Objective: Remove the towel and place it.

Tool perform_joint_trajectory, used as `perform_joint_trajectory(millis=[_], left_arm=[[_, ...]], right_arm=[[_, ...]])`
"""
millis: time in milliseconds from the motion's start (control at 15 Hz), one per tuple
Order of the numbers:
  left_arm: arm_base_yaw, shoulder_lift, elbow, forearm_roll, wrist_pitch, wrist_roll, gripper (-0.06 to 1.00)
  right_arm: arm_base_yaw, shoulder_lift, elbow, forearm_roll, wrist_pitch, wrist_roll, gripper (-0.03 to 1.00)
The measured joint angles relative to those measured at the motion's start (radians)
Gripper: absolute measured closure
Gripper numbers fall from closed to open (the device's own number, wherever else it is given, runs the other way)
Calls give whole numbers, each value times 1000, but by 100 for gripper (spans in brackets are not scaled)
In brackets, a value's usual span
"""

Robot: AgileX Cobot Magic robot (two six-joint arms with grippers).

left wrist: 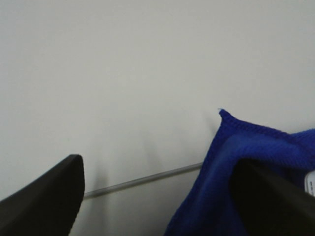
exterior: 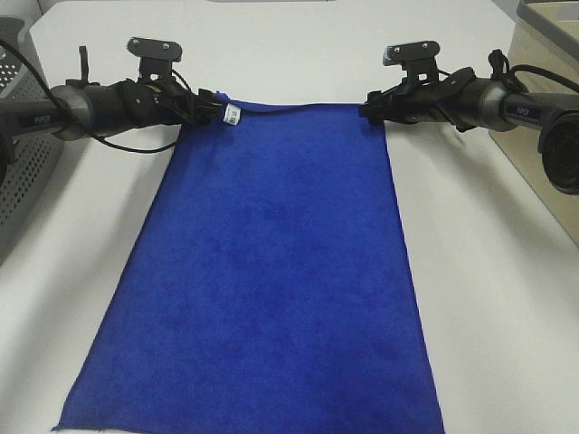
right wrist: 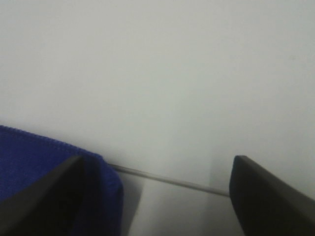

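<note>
The royal-blue towel lies spread flat on the white table, its long side running from the far middle to the near edge. A small white tag sits at its far left corner. My left gripper hovers at that corner. In the left wrist view its jaws stand wide apart, and the towel corner is bunched against one finger. My right gripper is at the far right corner. It is open too, with the towel's hem lying beside one finger.
A grey perforated basket stands at the table's left edge under the left arm. A beige bin sits at the far right. A thin seam in the table runs just past both gripper tips.
</note>
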Motion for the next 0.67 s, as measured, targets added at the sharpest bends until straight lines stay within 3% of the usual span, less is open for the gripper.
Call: perform_joint_trajectory(millis=[467,667], left_arm=[[9,0,0,-4,1,-106,18],[9,-2,0,-7,25,-173,18]], right_arm=[[0,-7,-1,-41,46,16,18],[0,-9,-1,-152,50,16,18]])
